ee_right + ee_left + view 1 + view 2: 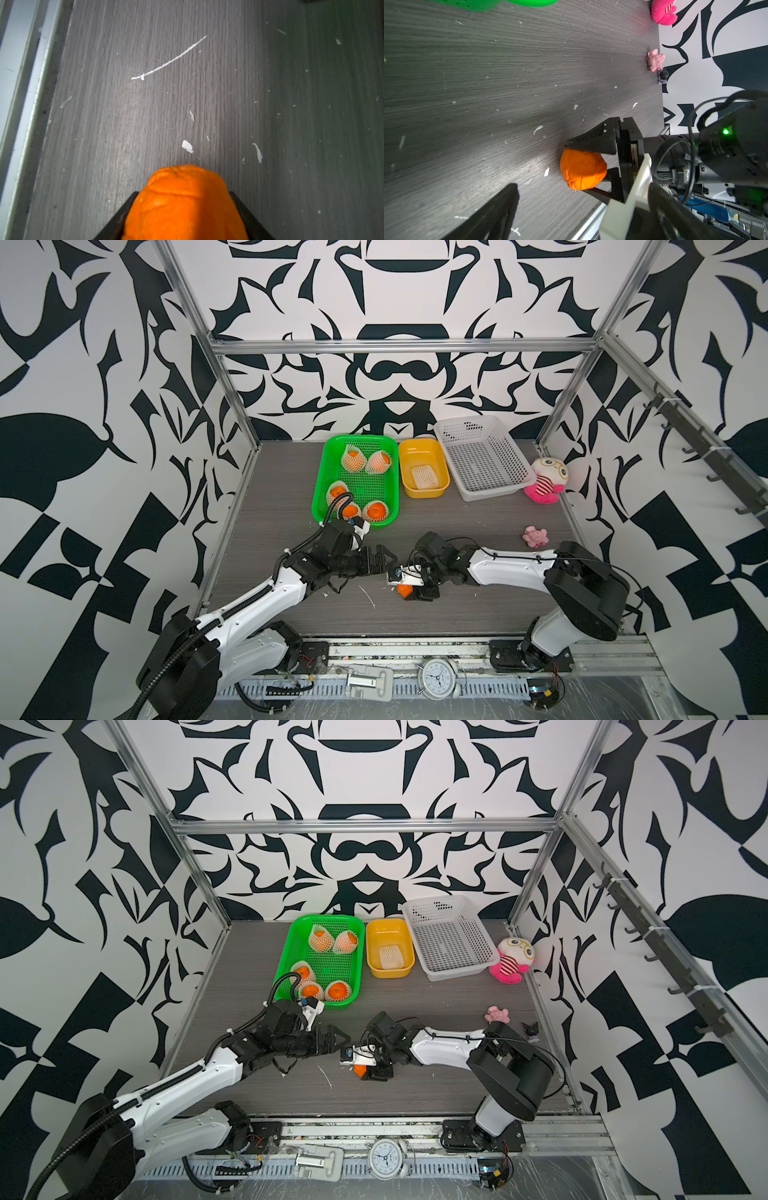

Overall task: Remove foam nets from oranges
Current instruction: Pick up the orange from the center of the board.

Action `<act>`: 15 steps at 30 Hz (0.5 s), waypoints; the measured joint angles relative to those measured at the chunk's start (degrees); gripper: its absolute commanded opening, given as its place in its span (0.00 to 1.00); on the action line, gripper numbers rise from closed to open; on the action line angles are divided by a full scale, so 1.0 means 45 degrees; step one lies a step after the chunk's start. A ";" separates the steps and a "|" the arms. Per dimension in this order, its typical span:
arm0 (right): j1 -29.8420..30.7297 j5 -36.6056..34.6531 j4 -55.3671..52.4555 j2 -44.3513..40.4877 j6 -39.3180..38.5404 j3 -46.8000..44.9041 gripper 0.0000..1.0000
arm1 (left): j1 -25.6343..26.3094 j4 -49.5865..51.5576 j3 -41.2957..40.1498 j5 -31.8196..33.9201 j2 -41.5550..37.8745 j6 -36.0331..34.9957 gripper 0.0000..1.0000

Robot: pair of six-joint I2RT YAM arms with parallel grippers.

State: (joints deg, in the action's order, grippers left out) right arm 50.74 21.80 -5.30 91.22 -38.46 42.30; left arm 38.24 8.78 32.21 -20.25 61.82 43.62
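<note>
"Orange skin, no mesh on it: where was that fruit?"

"The bare orange (185, 205) lay low over the table (270, 497), toward the near edge and about midway between the left and right edges. The right gripper (576, 166) had it. Both wrist views showed a black finger pressed against each side, and the peel looked dented under them"

"And the other arm?"

"The left gripper (390, 563) hung just beside the right one, pointing at it, jaws spread wide with nothing between them"

"Where were the wrapped ones?"

"Five netted oranges (353, 459) sat in the green tray (372, 487) at the far edge, left of the middle. Two were toward its far end and three toward its near end, each with orange showing through the top of its white sleeve"

"Any loose sleeve?"

"One foam net (424, 477) lay flattened on the floor of the yellow tub (419, 452), which stood just beside the tray. The white basket (482, 456) stood next along the far edge"

"Anything else on the wood?"

"A plush doll (546, 481) by the far right corner and a small pink toy (535, 536) near the right edge. White scraps (168, 62) were strewn around the held fruit, one of them a long thin strand"
</note>
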 measured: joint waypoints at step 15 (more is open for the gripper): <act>0.0010 -0.0058 -0.0044 -0.0073 0.0476 0.0015 0.55 | -0.0005 -0.0044 0.0000 0.0194 -0.0063 0.0000 0.99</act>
State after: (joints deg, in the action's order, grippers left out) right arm 50.78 21.54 -5.50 90.89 -36.32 42.37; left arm 38.22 8.58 32.21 -19.38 61.54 43.62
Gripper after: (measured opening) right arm 0.603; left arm 0.995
